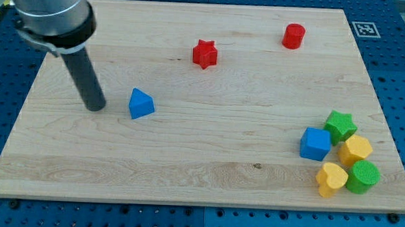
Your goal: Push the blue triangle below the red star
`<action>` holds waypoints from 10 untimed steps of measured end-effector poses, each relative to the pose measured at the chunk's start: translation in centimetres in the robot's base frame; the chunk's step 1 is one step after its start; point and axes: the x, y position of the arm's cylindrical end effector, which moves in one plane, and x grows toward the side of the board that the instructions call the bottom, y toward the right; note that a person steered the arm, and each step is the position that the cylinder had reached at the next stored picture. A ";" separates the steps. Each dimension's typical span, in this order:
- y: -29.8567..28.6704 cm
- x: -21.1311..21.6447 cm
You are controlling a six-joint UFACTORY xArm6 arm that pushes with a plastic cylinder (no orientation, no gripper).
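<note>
The blue triangle [140,104] lies on the wooden board at the view's left centre. The red star [205,53] sits above and to the right of it, near the top middle. My tip [96,107] rests on the board just to the left of the blue triangle, a small gap apart from it. The dark rod rises from the tip up toward the view's top left corner.
A red cylinder [293,36] stands at the top right. At the bottom right is a cluster: a blue cube [315,144], a green star [340,125], a yellow hexagon-like block [356,149], a yellow heart [331,179] and a green cylinder [363,176]. The board's [186,174] edge runs along the bottom.
</note>
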 end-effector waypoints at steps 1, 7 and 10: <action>6.1 -0.2; 10.1 -2.5; 13.5 3.0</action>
